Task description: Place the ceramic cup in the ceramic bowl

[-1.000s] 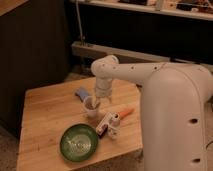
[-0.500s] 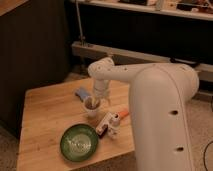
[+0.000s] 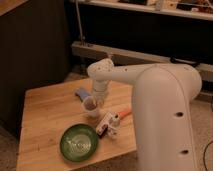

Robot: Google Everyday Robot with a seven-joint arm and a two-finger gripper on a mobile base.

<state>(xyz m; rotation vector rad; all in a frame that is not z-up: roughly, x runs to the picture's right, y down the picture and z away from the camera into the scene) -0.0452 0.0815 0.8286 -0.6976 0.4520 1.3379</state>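
A robot's white arm (image 3: 150,95) reaches down over a wooden table (image 3: 45,110), its gripper (image 3: 94,99) set right at the ceramic cup (image 3: 90,106) near the middle of the tabletop (whether it is clamped on the cup or loose around it cannot be told from here). The small white cup stands upright with its darker inside showing, and it is hard to say if its base touches the wood or hangs just clear of it. The ceramic bowl (image 3: 79,142), dark green with pale rings inside, sits nearer the front edge, apart from the cup and a little to its left as seen from this side of the room. A small white box with red and black marks (image 3: 106,123) lies just beside the bowl's right rim, with an orange object (image 3: 125,113) beyond it, close against the arm. A blue object (image 3: 81,93) lies on the wood just behind the cup.
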